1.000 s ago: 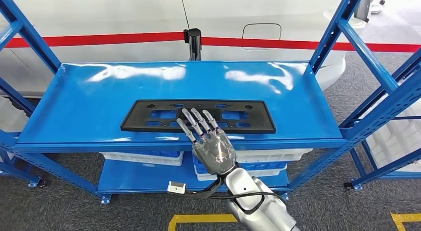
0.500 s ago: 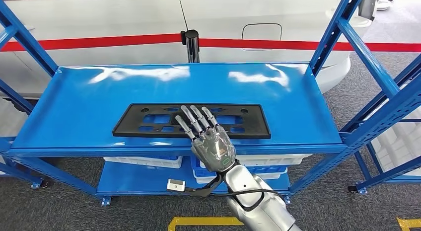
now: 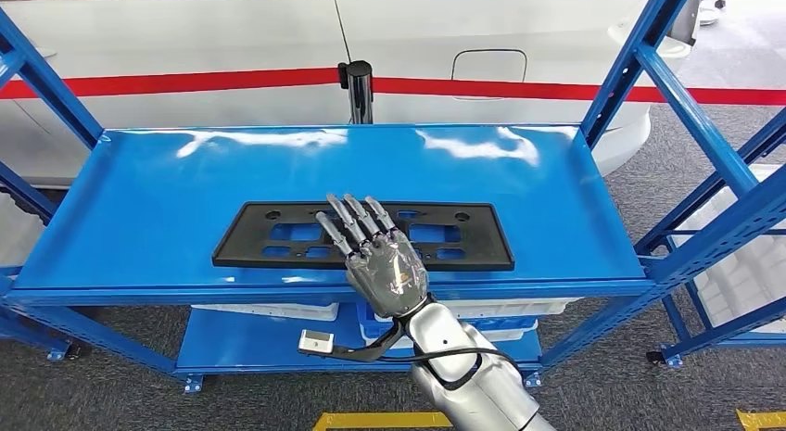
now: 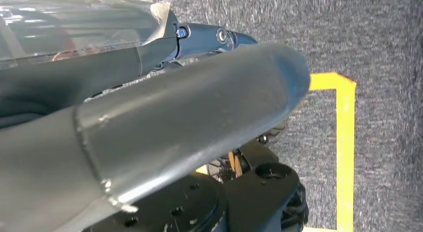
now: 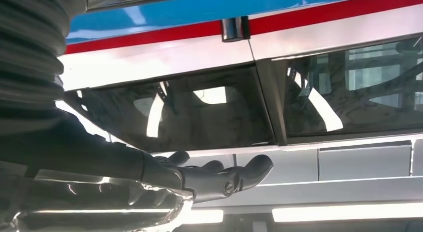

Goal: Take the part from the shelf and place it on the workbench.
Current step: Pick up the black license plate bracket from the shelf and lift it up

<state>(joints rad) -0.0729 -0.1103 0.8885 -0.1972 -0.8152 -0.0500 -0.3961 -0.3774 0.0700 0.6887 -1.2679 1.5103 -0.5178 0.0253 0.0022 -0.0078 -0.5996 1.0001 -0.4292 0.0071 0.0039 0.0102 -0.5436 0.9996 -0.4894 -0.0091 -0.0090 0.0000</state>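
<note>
Head view | part [image 3: 278, 236] flat on shelf [image 3: 139, 199] | right fingers [image 3: 352, 220] over its middle

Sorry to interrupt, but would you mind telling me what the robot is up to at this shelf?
The robot is reaching its right hand over the front edge of the blue shelf toward a flat black part lying there. The fingers are spread above the part's middle and have not gripped it, so the part is not yet lifted. The left hand hangs down by the floor, holding nothing that I can see.
</note>
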